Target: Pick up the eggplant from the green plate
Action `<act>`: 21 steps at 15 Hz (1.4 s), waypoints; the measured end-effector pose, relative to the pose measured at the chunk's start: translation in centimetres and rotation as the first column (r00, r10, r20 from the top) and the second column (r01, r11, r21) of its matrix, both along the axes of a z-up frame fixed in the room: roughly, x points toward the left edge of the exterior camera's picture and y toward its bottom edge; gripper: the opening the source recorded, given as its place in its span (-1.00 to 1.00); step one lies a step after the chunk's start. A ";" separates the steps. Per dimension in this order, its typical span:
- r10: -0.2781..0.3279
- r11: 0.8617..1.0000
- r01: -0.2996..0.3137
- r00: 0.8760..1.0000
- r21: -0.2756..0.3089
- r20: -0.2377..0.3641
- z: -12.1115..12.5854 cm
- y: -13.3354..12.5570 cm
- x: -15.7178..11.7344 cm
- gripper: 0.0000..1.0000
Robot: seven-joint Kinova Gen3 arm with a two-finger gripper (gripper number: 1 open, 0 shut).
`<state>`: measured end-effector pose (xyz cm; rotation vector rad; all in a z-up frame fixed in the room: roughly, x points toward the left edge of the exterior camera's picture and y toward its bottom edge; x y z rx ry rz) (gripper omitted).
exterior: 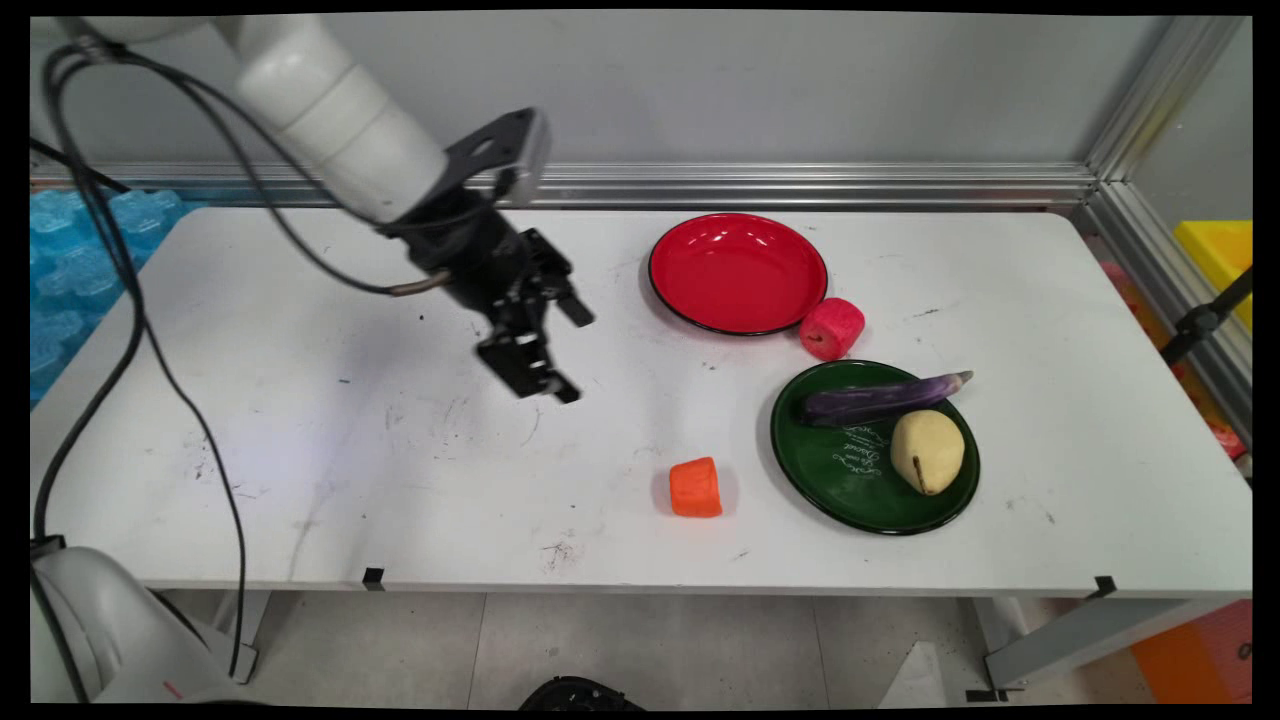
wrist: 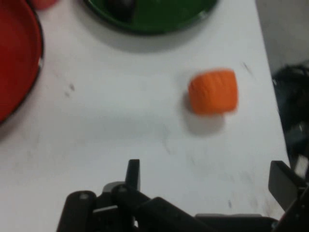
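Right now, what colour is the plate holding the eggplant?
Dark green, with faint white writing on it; the green plate shows best in the main view.

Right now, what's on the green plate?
The green plate holds a purple eggplant along its far side and a yellowish pear at its right, with white lettering between them. Whatever lies under the two is covered.

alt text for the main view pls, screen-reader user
A white robot arm's black gripper, jaws open and empty, hangs above the white table left of centre. To its right lie an orange block, an empty red plate with a red chunk touching its rim, and a green plate holding a purple eggplant and a yellowish pear.
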<state>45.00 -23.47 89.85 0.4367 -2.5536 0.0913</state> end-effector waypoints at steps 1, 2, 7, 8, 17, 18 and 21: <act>0.010 1.000 -0.010 1.000 -0.001 -0.004 -0.1 -0.3 -0.5 1.00; 0.037 0.999 -0.037 0.999 -0.007 -0.015 -0.3 -1.1 -2.0 1.00; 0.089 0.995 -0.090 0.996 -0.040 -0.029 -1.3 -3.9 -7.0 1.00; 0.097 0.994 -0.098 0.995 -0.046 -0.030 -1.6 -4.5 -8.1 1.00; 0.134 0.988 -0.135 0.991 -0.081 -0.022 -5.9 -9.0 -18.2 1.00; 0.134 0.987 -0.135 0.991 -0.082 -0.020 -6.2 -9.2 -18.7 1.00; 0.136 0.987 -0.136 0.991 -0.081 -0.008 -7.8 -10.2 -21.3 1.00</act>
